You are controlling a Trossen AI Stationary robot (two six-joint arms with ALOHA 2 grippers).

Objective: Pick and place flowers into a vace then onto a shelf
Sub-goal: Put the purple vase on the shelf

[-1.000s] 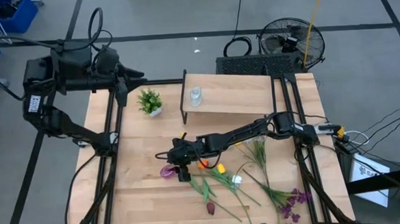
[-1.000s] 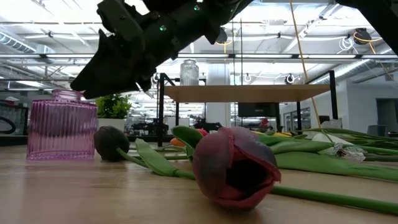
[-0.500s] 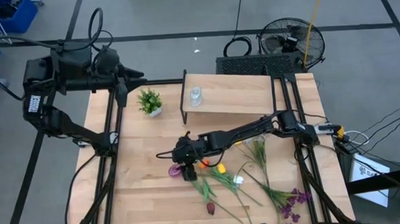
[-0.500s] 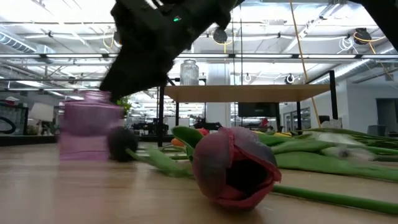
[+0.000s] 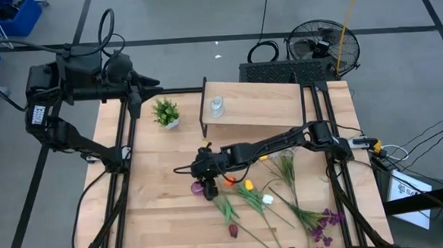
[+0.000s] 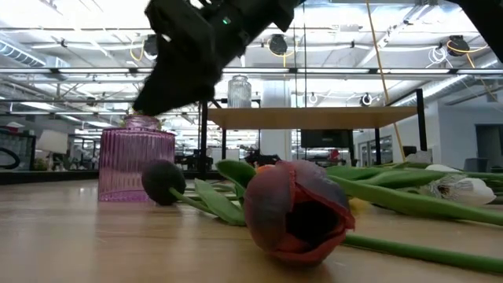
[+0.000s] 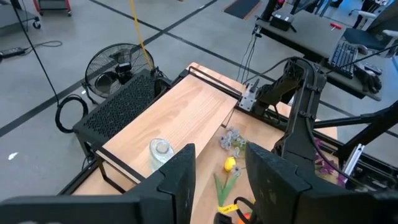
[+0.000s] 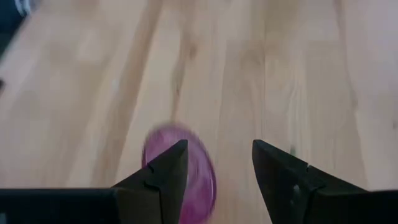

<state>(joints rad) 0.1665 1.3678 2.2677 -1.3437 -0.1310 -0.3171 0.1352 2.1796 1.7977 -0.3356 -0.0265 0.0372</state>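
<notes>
Light-wood table (image 5: 158, 218) fills the foreground, with a dark red flower (image 6: 295, 212) lying nearest and more flowers (image 5: 271, 201) strewn toward the right. Behind it stands the pink vase (image 6: 135, 165), upright on the table. Above it hangs the right gripper (image 5: 203, 170), jaws part open and empty; the vase mouth (image 8: 180, 171) shows just beside one finger, not between them. Centre the jaws over the vase rim before closing; a glancing contact would likely tip it. Farther back, the shelf (image 5: 262, 103) carries a clear jar (image 5: 217, 106). Left gripper (image 7: 217, 180) waits at the far-left corner, part open, holding nothing.
</notes>
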